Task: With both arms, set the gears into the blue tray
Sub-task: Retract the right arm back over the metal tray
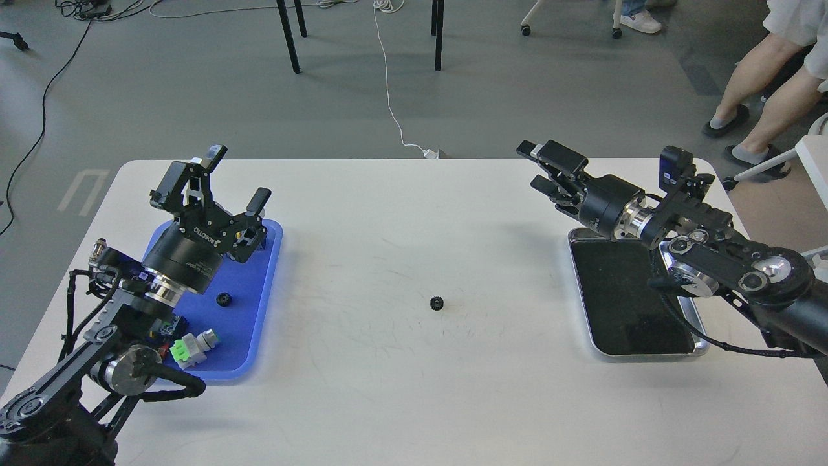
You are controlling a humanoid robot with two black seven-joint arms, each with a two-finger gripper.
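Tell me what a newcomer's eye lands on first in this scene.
First the bright blue tray at the table's left edge, with one gear lying in it and the left tool hanging open above it. Then the second gear, a lone black dot on the bare white table near the middle. On the right sits a steel tray with a black floor, the right tool raised past its far end.

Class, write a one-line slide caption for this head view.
One gear lies in the blue tray, one gear on the white table; both grippers open.
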